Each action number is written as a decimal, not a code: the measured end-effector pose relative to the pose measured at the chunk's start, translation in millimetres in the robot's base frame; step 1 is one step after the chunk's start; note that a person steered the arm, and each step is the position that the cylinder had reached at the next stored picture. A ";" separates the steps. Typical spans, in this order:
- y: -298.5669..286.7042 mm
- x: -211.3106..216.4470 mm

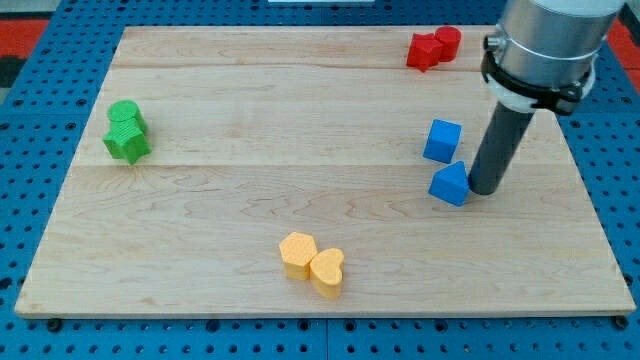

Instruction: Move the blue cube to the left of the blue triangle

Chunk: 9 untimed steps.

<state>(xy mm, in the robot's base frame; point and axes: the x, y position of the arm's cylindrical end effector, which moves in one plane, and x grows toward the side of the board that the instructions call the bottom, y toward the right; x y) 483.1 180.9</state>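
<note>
The blue cube [442, 140] sits on the wooden board at the view's right. The blue triangle [451, 184] lies just below it, a small gap apart. My tip [484, 190] rests on the board right beside the triangle's right side, close to touching it. The cube is above and to the left of the tip.
Two red blocks [432, 47] sit together at the view's top right. Two green blocks [126, 131] sit together at the left. Two yellow blocks [311, 264], one heart-shaped, lie near the bottom middle. The board [250, 120] ends just right of the arm.
</note>
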 end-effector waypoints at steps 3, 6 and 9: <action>31.3 -87.4; -34.3 -89.8; -95.7 -62.1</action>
<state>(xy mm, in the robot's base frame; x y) 421.0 85.2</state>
